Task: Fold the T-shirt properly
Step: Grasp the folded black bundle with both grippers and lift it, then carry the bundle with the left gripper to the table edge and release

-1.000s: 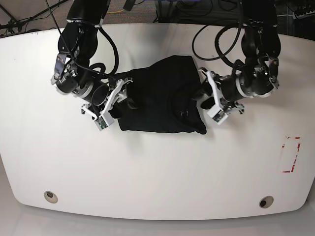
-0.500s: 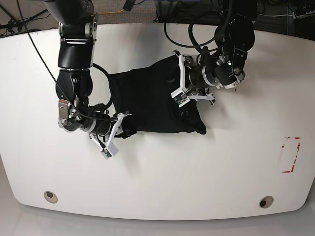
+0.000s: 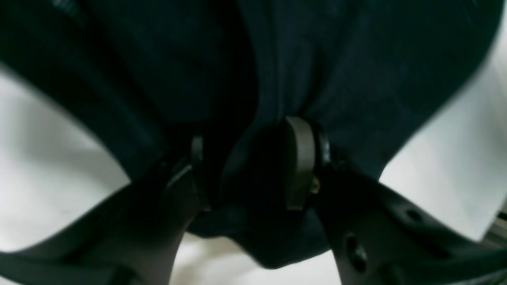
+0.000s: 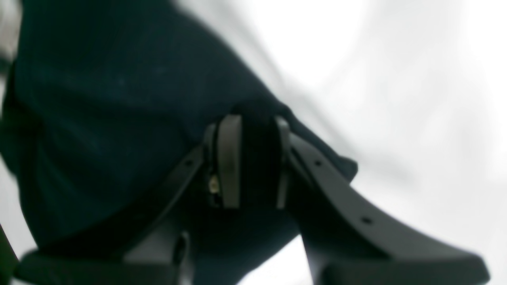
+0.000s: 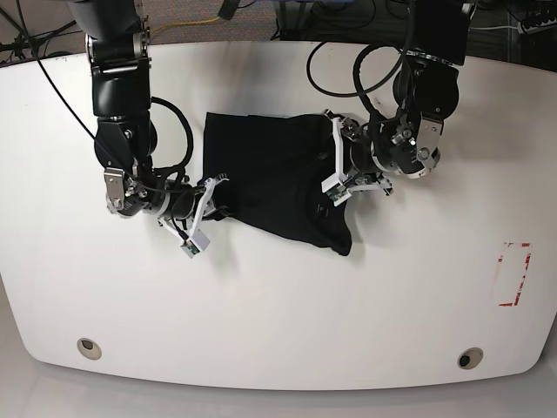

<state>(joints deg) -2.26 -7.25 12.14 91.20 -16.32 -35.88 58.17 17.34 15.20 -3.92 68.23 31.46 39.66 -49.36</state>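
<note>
Black arms (image 5: 122, 96), white-trimmed fingers (image 5: 202, 228)

The T-shirt (image 5: 270, 178) is soft, matt black cloth, the table (image 5: 278, 305) smooth white with a faint sheen — the gripper fingers (image 4: 229, 162) matt dark plastic.

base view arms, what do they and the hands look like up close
Both arms are black, jointed, with glossy round housings and loose black cables looping beside them. The left hand and right hand have white bracket frames in the base view; the wrist views show dark grey fingers with flat pads.

T-shirt (image 5: 270, 178) on table (image 5: 278, 305), betw. 2 tools.
</note>
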